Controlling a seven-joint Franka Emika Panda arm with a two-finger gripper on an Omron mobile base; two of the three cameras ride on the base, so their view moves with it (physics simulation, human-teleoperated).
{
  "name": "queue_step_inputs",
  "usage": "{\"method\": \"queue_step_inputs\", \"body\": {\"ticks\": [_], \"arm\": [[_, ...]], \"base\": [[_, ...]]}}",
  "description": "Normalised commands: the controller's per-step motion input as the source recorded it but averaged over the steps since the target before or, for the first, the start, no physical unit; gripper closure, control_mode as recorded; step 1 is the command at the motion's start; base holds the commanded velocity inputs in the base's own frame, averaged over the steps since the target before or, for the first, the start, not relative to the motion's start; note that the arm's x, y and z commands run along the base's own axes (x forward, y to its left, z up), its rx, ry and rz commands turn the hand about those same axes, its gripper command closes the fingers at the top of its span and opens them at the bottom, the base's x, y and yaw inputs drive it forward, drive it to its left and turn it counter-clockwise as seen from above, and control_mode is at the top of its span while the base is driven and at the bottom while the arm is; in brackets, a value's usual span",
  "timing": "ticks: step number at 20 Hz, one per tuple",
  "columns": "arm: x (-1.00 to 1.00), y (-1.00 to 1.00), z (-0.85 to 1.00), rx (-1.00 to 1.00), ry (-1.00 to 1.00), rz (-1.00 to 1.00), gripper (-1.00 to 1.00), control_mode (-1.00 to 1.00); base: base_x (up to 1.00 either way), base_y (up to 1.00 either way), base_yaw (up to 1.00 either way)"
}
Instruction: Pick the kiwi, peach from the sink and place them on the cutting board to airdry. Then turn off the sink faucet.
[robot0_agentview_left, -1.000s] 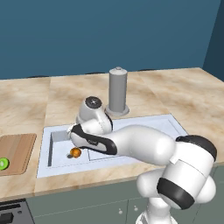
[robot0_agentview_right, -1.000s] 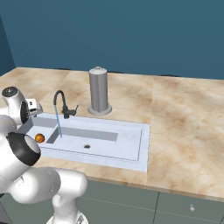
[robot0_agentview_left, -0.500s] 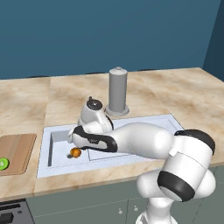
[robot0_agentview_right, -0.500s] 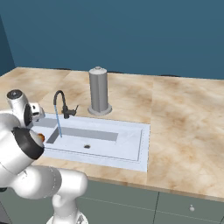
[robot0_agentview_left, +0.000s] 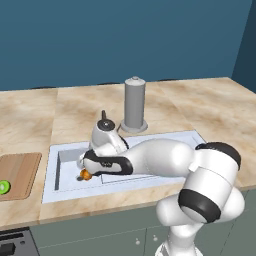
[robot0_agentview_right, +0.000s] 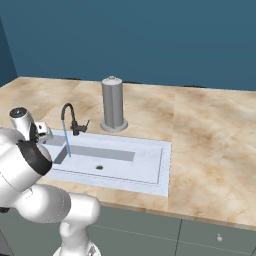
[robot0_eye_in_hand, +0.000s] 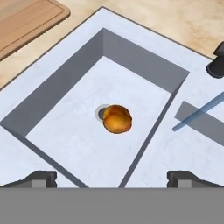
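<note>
My arm has dropped lower over the sink (robot0_agentview_left: 150, 137); end effector (robot0_eye_in_hand: 112, 177) spread above the peach (robot0_eye_in_hand: 117, 118), marble bench (robot0_agentview_left: 210, 105), grey cylinder (robot0_agentview_left: 134, 103) behind.

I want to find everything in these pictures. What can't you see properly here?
- Peach: right base view, hidden behind the arm.
- Kiwi and cutting board: left base view, cut off by the left edge.
- Faucet: hand view, cut off by the right edge.
- Drain under peach: hand view, mostly covered.
</note>
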Motion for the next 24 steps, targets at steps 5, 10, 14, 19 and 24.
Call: {"method": "queue_step_inputs", "body": {"ticks": [5, 10, 14, 19, 24], "arm": [[0.06, 0.0, -0.15, -0.01, 0.0, 0.0, -1.0, -1.0], [0.12, 0.0, -0.09, 0.0, 0.0, 0.0, -1.0, -1.0], [0.1, 0.0, -0.15, 0.0, 0.0, 0.0, -1.0, -1.0], [0.08, 0.0, -0.15, 0.0, 0.0, 0.0, -1.0, -1.0], [0.09, 0.0, -0.1, 0.0, 0.0, 0.0, -1.0, -1.0]], "base": [[0.0, 0.0, 0.0], [0.0, 0.0, 0.0], [0.0, 0.0, 0.0], [0.0, 0.0, 0.0], [0.0, 0.0, 0.0]]}}
